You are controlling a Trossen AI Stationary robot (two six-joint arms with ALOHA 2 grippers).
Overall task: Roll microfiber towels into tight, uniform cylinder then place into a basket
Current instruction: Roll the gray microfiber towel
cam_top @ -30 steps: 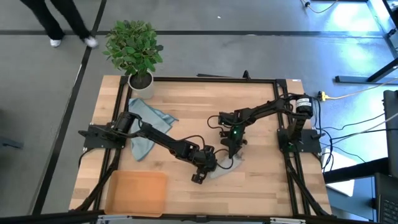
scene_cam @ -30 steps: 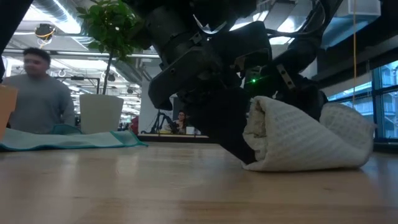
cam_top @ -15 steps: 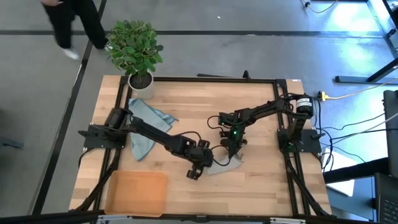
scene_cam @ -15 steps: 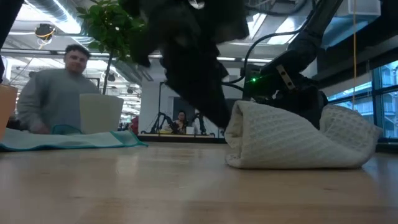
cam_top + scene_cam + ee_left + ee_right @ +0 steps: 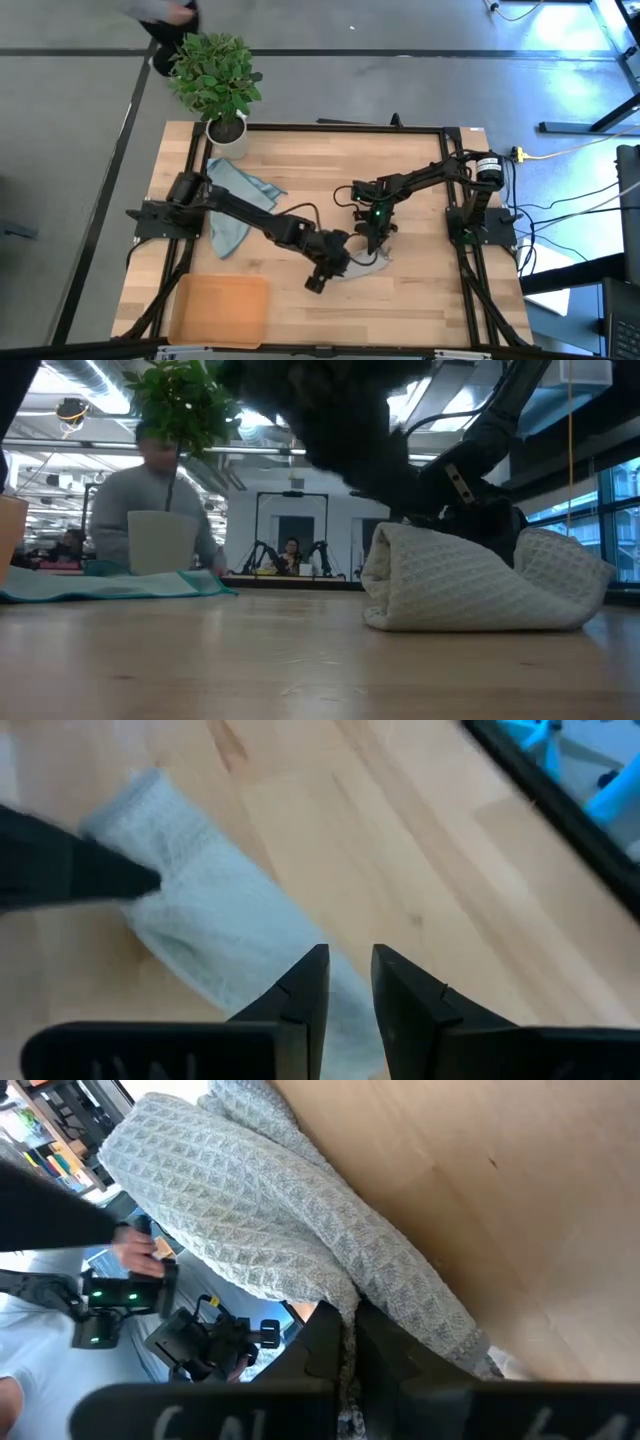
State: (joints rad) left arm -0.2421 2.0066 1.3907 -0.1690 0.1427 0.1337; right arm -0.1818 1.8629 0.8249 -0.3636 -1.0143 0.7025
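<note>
Wooden table point(image 5: 300, 160), potted plant point(image 5: 215, 80), person behind point(image 5: 150, 520)

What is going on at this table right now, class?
Two robot arms are working a pale waffle-weave towel near the middle of the wooden table. The right gripper is shut on one edge of the towel, while the left gripper hovers over its other end, fingers slightly apart. The towel is bunched, only loosely rolled. A second teal towel lies spread by the potted plant, and the orange basket holds nothing.
</note>
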